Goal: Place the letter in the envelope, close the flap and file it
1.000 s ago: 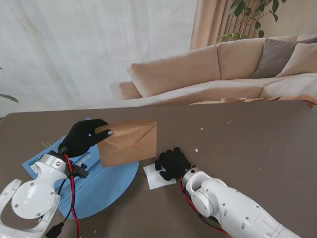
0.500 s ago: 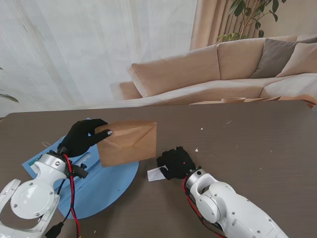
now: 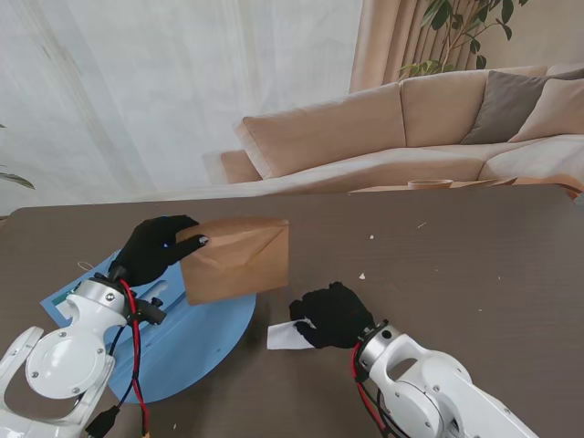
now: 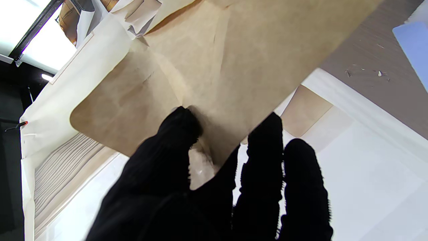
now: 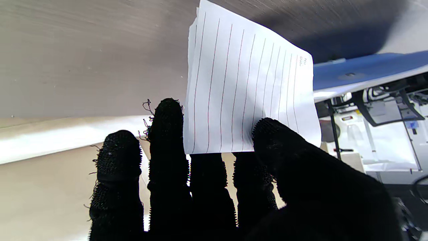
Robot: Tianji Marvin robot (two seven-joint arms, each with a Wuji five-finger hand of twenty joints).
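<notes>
letter (image 5: 247, 90) pinched in right hand (image 3: 335, 316), lifted

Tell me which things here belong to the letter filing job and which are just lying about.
For the job: brown envelope held by the left hand; folded lined letter pinched by the right hand; blue folder on the table.
Lying about: small crumbs on the table; sofa behind.

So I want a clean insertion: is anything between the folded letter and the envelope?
Nothing visible: bare table separates the letter in the right hand from the envelope held by the left hand.
</notes>
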